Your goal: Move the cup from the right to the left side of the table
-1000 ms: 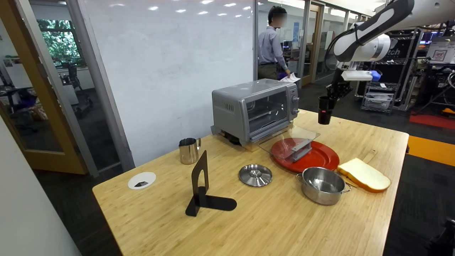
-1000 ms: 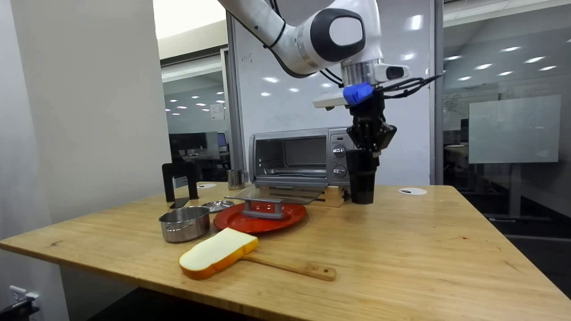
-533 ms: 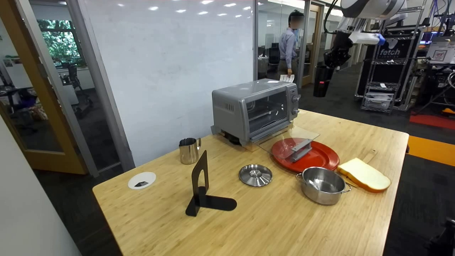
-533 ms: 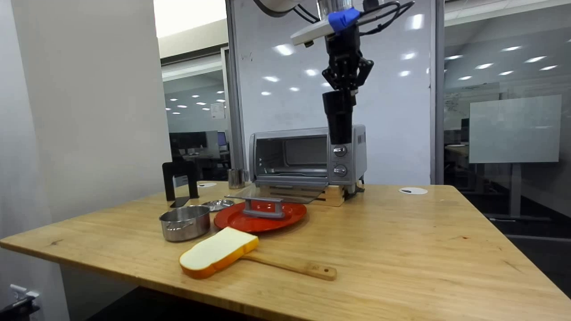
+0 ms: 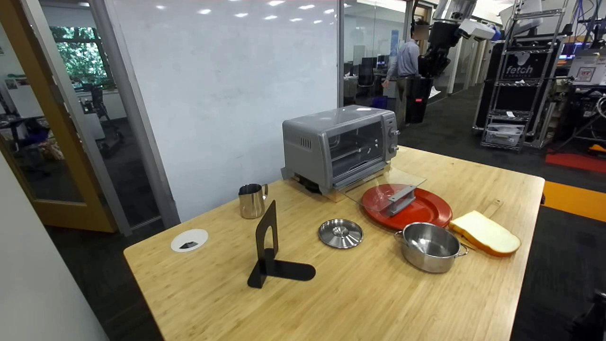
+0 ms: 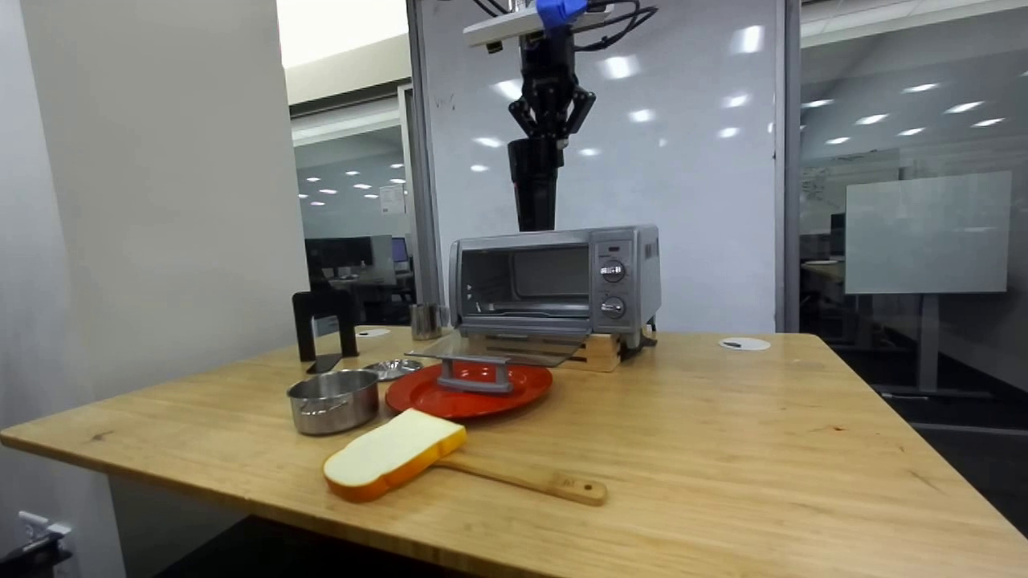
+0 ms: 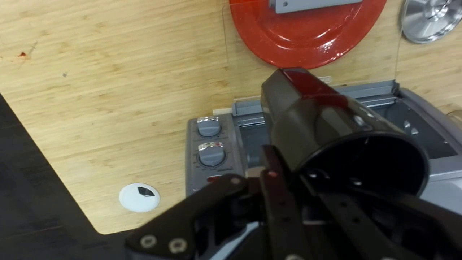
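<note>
The tall black cup (image 5: 416,102) is in the air, high over the table (image 5: 378,303). In an exterior view the cup (image 6: 533,185) appears just above the toaster oven's top, its base near or behind the oven's upper edge. My gripper (image 6: 551,138) is shut on the cup's wall at the rim, from above. In the wrist view the gripper (image 7: 288,173) has one finger outside the cup (image 7: 325,112) and one inside its mouth. The cup hangs roughly upright, slightly tilted. The inner finger's tip is hidden in the cup's dark inside.
The grey toaster oven (image 5: 331,142) stands at the back, its glass door lowered over a red plate (image 5: 438,203). A pot (image 5: 431,251), lid (image 5: 340,233), bread slice (image 5: 485,232), small steel cup (image 5: 251,201) and black bookend (image 5: 267,246) stand about. A whiteboard (image 6: 707,201) is behind.
My gripper lifted the cup from low beside the oven's control-knob side to above oven height, then carried it sideways toward and over the oven. The table objects stayed still.
</note>
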Motion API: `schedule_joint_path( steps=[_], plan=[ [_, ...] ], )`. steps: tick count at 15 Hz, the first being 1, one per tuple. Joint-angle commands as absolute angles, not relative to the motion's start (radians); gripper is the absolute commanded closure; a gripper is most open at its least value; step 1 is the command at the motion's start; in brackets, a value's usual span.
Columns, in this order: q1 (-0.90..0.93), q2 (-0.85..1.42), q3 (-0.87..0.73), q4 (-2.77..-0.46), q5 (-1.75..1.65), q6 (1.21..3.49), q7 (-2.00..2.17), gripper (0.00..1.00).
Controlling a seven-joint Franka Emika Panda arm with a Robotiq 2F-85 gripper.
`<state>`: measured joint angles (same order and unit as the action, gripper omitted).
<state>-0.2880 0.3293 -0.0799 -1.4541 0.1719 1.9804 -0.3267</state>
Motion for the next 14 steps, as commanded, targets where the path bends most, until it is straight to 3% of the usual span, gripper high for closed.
schedule_joint_path(
  steps=[1,10,11,14],
  plan=[
    [-0.278,0.33,-0.088,-1.449,0.177,1.964,-0.345,0.93],
    [-0.28,0.33,-0.087,-1.45,0.179,1.953,-0.374,0.93],
    [-0.28,0.33,-0.087,-1.45,0.179,1.953,-0.374,0.98],
    [-0.261,0.344,-0.07,-1.436,0.164,1.965,-0.419,0.98]
  ],
)
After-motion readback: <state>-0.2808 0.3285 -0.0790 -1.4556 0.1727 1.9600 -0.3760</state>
